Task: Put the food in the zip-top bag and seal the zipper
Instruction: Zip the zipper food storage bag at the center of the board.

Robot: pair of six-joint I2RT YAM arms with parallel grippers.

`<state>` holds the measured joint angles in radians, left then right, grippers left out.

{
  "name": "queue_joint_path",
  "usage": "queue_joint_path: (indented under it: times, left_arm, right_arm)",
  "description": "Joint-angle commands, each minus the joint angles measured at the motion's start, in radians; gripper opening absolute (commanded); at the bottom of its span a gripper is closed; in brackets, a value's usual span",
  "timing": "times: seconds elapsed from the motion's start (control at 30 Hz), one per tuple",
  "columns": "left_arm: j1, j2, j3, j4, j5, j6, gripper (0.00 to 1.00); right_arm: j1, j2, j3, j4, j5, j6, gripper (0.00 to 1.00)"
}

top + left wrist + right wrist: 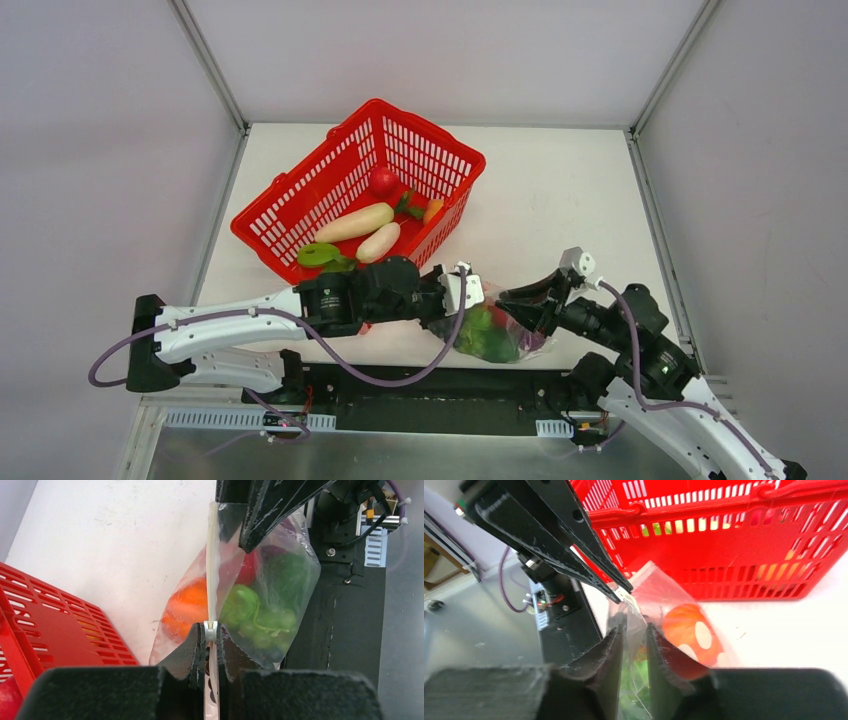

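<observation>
The left gripper (211, 630) is clamping one end of the zipper (212, 570) while the right gripper (634, 627) is straddling the other end with a narrow gap between its jaws, not pinching it; whether they are closing or letting go cannot be told. The zip-top bag (495, 335), bulging with orange, green and red food (255, 615), is being held between the arms at the table's (560, 200) near edge, just in front of the red basket (300, 205). Sealing looks to be the step in hand, and the next move is likely calling for a firm pinch drawn along the strip.
</observation>
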<state>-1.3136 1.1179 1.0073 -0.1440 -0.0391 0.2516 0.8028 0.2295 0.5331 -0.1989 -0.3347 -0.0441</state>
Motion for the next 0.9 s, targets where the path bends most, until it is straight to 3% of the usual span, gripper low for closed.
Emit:
queue_joint_path:
  times: [0.0, 0.1, 0.17, 0.3, 0.6, 0.73, 0.87]
  left_arm:
    - [0.017, -0.001, 0.092, -0.047, -0.002, -0.025, 0.00]
    - [0.017, 0.059, 0.208, -0.133, 0.076, 0.004, 0.00]
    - [0.017, 0.099, 0.283, -0.226, 0.091, 0.026, 0.00]
    - [0.017, 0.149, 0.368, -0.314, 0.105, 0.047, 0.00]
    - [0.017, 0.187, 0.393, -0.344, 0.140, 0.046, 0.00]
    - [0.017, 0.188, 0.388, -0.346, 0.143, 0.044, 0.00]
    - [0.017, 0.176, 0.371, -0.322, 0.142, 0.040, 0.00]
  right_arm:
    - [-0.001, 0.057, 0.053, 0.050, -0.062, -0.019, 0.46]
    - [-0.001, 0.089, 0.045, 0.079, -0.041, -0.046, 0.68]
    - [-0.001, 0.107, 0.056, 0.070, -0.037, -0.079, 0.75]
    - [-0.001, 0.146, 0.091, 0.003, -0.077, -0.149, 0.76]
    - [-0.001, 0.171, 0.112, -0.007, -0.085, -0.192, 0.73]
    - [-0.001, 0.156, 0.101, 0.004, -0.078, -0.194, 0.54]
    - [-0.001, 0.149, 0.094, 0.007, -0.066, -0.191, 0.26]
